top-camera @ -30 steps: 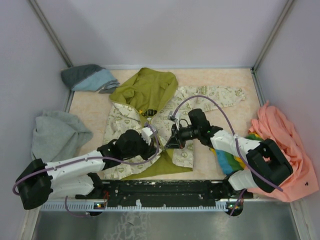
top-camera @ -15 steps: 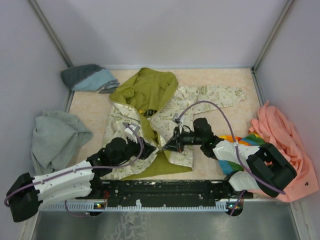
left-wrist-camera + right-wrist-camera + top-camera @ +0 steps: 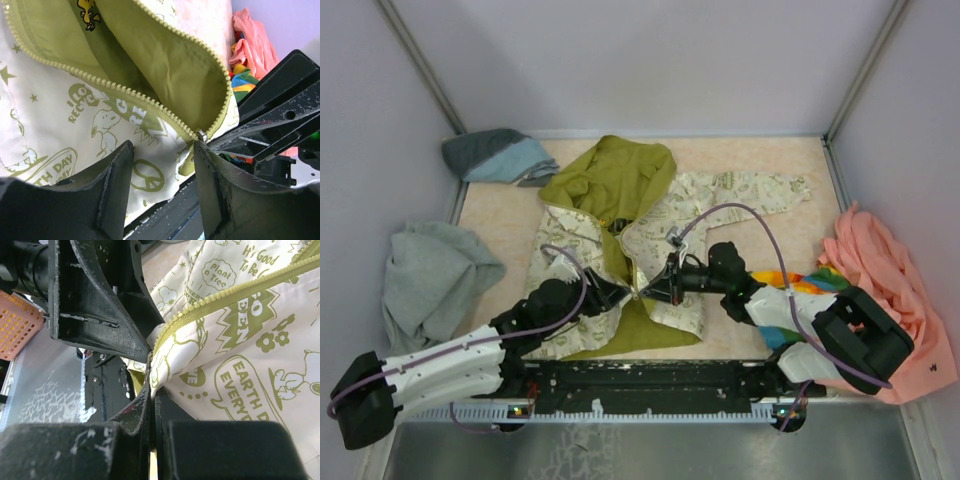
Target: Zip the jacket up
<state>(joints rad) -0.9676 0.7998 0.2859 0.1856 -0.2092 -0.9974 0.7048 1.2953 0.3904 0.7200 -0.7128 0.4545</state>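
The jacket [image 3: 715,195] lies spread open on the table, cream with olive prints, with its olive hood [image 3: 610,172] at the back. Its two zipper rows [image 3: 125,90] meet at a small metal slider [image 3: 201,135] near the hem. My right gripper [image 3: 152,390] is shut on the jacket's edge at that lower zipper end [image 3: 655,287]. My left gripper [image 3: 162,147] is open just left of it [image 3: 615,293], over the printed front panel. Its right fingertip is close to the slider, and nothing is between its fingers.
A grey sweatshirt [image 3: 435,275] lies at the left edge and a blue-grey garment [image 3: 500,155] at the back left. A peach-pink garment [image 3: 880,280] and a multicoloured cloth [image 3: 790,285] lie at the right. The black base rail [image 3: 650,380] runs along the near edge.
My left gripper has opened and moved slightly to the left and up. The right gripper has shifted slightly left, still shut on the jacket's zipper end.
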